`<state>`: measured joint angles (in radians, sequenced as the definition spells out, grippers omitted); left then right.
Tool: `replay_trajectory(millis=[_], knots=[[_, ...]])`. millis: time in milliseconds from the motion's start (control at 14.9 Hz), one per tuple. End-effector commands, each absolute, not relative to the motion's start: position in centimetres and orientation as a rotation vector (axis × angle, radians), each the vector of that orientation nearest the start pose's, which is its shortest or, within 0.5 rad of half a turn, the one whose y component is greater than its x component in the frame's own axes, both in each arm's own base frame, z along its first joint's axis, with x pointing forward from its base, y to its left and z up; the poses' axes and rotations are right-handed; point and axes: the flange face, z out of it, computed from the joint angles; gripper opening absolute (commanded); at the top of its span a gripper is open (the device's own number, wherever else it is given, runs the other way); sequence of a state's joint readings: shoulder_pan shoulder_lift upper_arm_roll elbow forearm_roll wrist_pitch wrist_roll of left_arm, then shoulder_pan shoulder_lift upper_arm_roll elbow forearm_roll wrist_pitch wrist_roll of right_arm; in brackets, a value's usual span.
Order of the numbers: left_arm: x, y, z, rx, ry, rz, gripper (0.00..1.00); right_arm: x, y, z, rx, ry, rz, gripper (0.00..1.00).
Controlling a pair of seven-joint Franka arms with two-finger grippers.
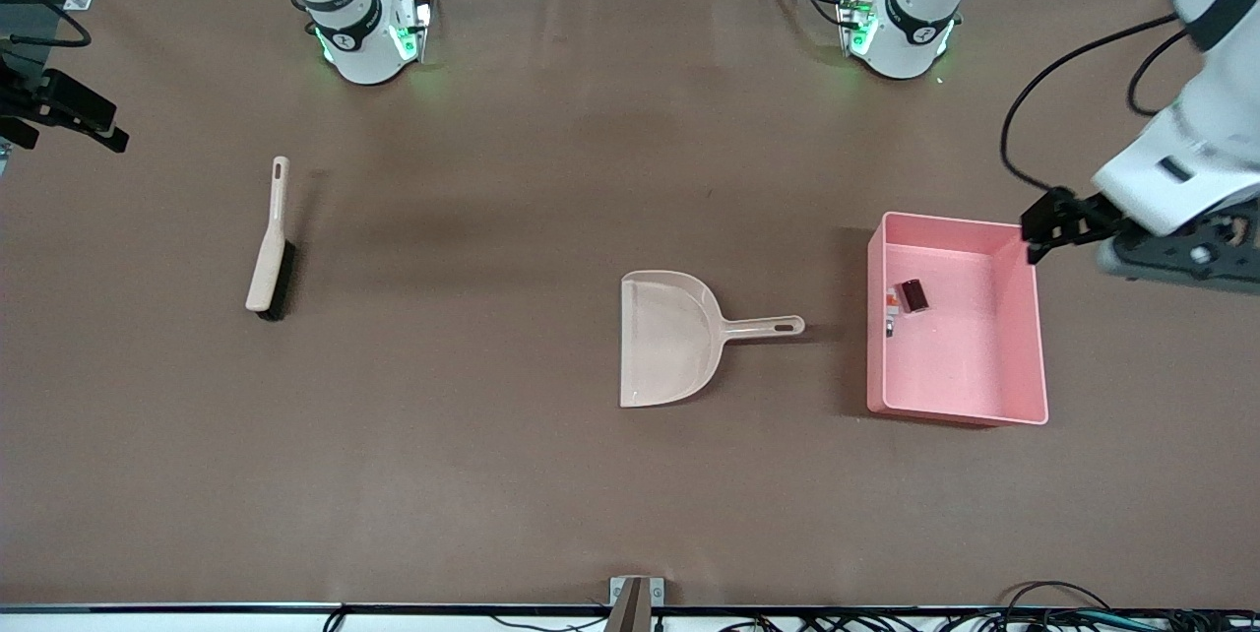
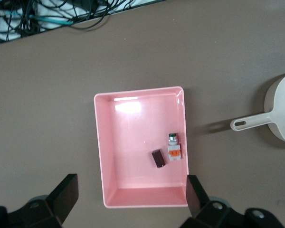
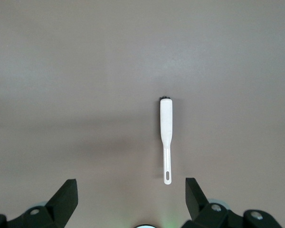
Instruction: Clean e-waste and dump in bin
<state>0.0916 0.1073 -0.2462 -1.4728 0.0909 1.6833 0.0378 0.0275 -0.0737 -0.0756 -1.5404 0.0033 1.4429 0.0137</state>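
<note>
Black fingers (image 2: 66,192) of the left gripper (image 2: 133,194) stand spread wide with nothing between them. I have it hanging over the table just off the bin's (image 1: 1024,317) wall at the left arm's end. From there its wrist camera looks straight down into the tub, with the arm still moving.

Both pieces of e-waste lie on the bin floor, touching or nearly so: the white-and-green component (image 2: 174,148) hard against one long wall, the dark piece (image 2: 157,158) beside it. On the front view, taking the bin as a dial, they sit at about 10 o'clock. I judge the dumping done.

Dustpan (image 1: 669,337) rests flat on the table near the bin, at the bin's 9 o'clock in the front view. Its handle points toward the tub, which suits a pan set down right after tipping.

Right gripper (image 3: 130,197) is likewise splayed and empty, raised over the brush (image 3: 165,137). The brush lies well apart from the pan, toward the right arm's end. The right arm waits.
</note>
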Motion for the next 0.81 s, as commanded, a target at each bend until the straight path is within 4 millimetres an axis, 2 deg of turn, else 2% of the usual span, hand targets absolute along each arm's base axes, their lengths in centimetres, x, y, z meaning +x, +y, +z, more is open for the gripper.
replay_trajectory(millis=[0, 202, 269, 538, 740], knots=[[55.9, -5.6, 63.4, -3.127, 0.209, -0.099, 1.0, 51.7, -2.4, 67.0, -3.141, 0.114, 0.029, 1.0], [52.1, -4.8, 64.1, -3.122, 0.169, -0.063, 1.0, 51.7, -2.5, 67.0, -3.141, 0.117, 0.027, 1.0], [51.4, -4.8, 64.2, -3.12, 0.162, -0.066, 1.0, 51.7, -2.6, 67.0, -3.141, 0.119, 0.027, 1.0], [50.8, -5.1, 64.5, -3.145, 0.008, -0.052, 1.0, 51.7, -2.5, 67.0, -3.141, 0.117, 0.027, 1.0], [51.1, -4.6, 64.2, -3.149, -0.014, -0.047, 1.0, 51.8, -2.8, 66.9, -3.141, 0.126, 0.029, 1.0]])
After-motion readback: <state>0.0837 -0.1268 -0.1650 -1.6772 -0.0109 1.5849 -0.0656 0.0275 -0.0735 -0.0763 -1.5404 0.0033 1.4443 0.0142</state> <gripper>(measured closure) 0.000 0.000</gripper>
